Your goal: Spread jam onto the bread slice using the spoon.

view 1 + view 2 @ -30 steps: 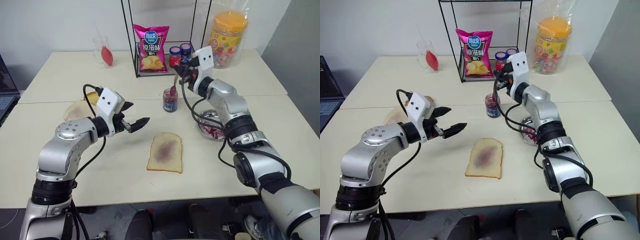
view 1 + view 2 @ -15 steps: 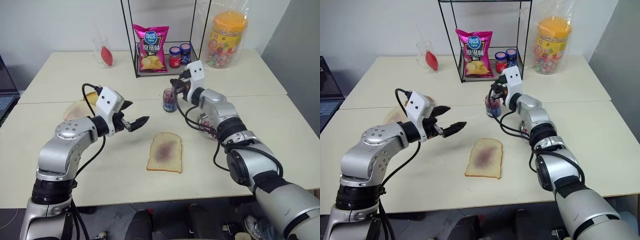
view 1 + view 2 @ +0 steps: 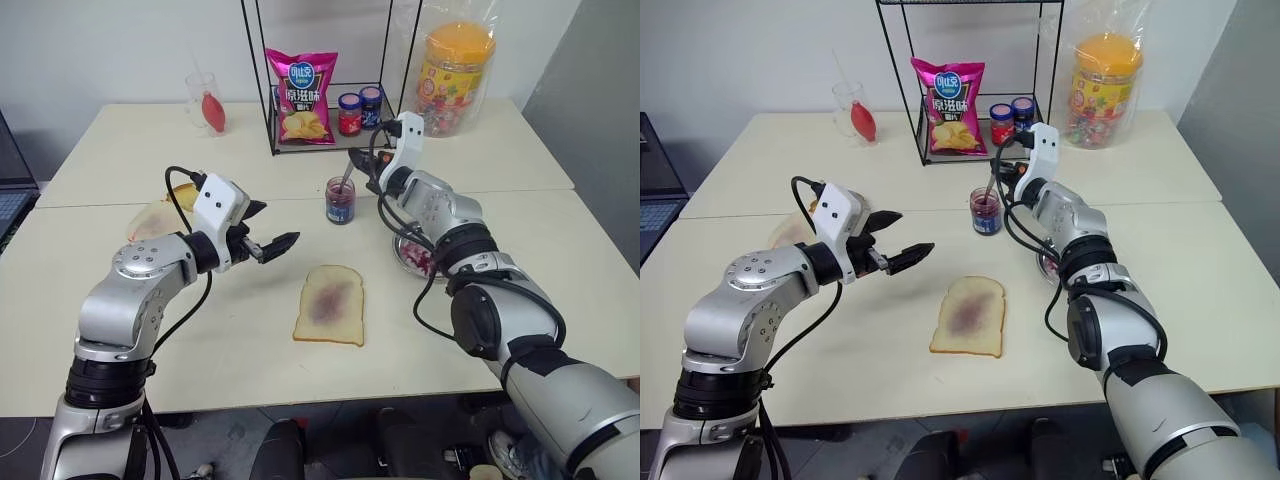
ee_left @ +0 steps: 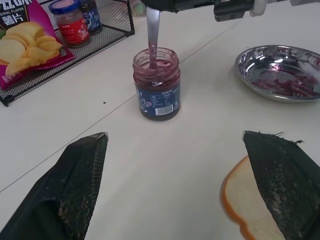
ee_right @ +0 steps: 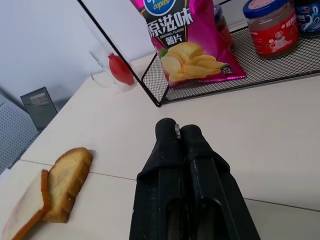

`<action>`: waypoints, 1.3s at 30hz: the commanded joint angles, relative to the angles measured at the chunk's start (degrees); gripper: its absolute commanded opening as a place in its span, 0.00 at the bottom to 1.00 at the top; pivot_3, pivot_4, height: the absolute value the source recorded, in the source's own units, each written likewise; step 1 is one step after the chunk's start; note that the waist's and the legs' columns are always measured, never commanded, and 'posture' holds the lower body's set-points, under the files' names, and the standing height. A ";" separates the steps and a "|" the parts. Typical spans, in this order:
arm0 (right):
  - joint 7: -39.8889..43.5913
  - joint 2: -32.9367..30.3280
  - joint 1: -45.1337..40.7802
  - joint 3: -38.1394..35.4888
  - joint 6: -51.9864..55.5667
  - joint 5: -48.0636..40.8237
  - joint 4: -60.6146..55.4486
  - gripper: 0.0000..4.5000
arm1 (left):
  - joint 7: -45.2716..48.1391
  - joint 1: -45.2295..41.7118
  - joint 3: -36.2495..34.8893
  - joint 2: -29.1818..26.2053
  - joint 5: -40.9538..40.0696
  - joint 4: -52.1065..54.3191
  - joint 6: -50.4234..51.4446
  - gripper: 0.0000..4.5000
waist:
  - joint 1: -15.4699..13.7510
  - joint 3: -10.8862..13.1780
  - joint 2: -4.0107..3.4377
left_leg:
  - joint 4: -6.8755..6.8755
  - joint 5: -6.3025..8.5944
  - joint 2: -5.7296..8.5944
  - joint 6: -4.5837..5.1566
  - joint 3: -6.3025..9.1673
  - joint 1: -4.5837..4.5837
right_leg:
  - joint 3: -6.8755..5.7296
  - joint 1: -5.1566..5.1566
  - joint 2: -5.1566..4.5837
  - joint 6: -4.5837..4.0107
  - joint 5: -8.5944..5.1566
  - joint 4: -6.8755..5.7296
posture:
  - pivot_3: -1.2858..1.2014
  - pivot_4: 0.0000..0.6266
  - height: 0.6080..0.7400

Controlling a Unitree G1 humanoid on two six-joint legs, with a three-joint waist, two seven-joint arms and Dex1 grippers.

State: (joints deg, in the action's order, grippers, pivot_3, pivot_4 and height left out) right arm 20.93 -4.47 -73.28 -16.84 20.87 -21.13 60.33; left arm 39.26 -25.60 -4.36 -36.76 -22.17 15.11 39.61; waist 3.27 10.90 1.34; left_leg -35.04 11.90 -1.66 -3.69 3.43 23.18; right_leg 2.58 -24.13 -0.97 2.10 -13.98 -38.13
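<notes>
Left eye view compared with a second ago: my right gripper [image 3: 358,163] has come down and rolled over above the open jam jar [image 3: 340,200], so the spoon [image 4: 152,35] it pinches now stands with its bowl dipped into the jam [image 4: 156,69]. Before, the spoon hung higher, just at the jar's mouth. My right fingers [image 5: 172,150] are pressed tight together on the spoon's handle, whose tip shows between them in the right wrist view. My left gripper [image 3: 266,235] has stayed where it was, hovering over the table to the left of the bread slice [image 3: 331,305], fingers spread wide and holding nothing.

That bread slice lies flat in the middle of the near table [image 3: 230,350], a purple smudge at its centre, well apart from the jar. Right of the jar sits a metal dish [image 4: 280,72] with reddish smears. Two more slices of bread [image 5: 50,190] lie off to my left.

Farther back a black wire rack [image 3: 320,140] holds a pink chip bag [image 3: 300,97] and three small lidded jars [image 3: 360,110]. A glass [image 3: 205,100] with something red in it stands left of the rack, and a big wrapped yellow-lidded tub [image 3: 455,75] stands to the right, against a pale wall.
</notes>
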 commanded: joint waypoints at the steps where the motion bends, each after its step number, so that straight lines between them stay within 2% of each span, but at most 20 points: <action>1: -0.54 -0.18 -1.88 -1.49 0.74 -1.59 -1.51 0.01 | -0.20 -1.47 -0.13 -0.20 0.27 0.39 -1.13 1.00 | 0.01 0.00 0.00 | 0.00 0.00 0.00 0.00 0.00 0.00 | 0.00 0.00 0.00 0.00 0.00 0.00 | 0.52 0.24 1.00; 18: -1.24 -1.23 -1.55 -2.12 -0.40 -1.05 -2.63 0.01 | 0.30 -2.16 0.44 -0.32 1.14 -0.65 -1.97 1.00 | 0.01 0.00 0.00 | 0.00 0.00 0.00 0.00 -0.01 0.01 | 0.00 0.00 0.00 0.00 0.00 0.00 | 0.52 0.24 1.00; 39: -4.06 -1.21 -0.91 -6.50 4.77 -5.61 -4.62 0.01 | 0.56 -2.58 1.15 -0.38 1.10 -1.39 -2.64 1.00 | 0.01 0.00 0.00 | 0.00 0.00 0.00 0.00 -0.01 0.01 | 0.01 0.00 0.00 0.00 0.00 0.00 | 0.52 0.24 1.00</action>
State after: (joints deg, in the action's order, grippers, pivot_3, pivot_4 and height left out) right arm 17.09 -5.38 -73.20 -22.26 24.97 -25.04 58.57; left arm 39.57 -27.05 -2.69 -36.76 -21.24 12.84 38.17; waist 3.28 10.90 1.34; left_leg -35.04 11.90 -1.66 -3.69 3.43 23.19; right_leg 2.59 -24.13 -0.97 2.10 -13.98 -38.13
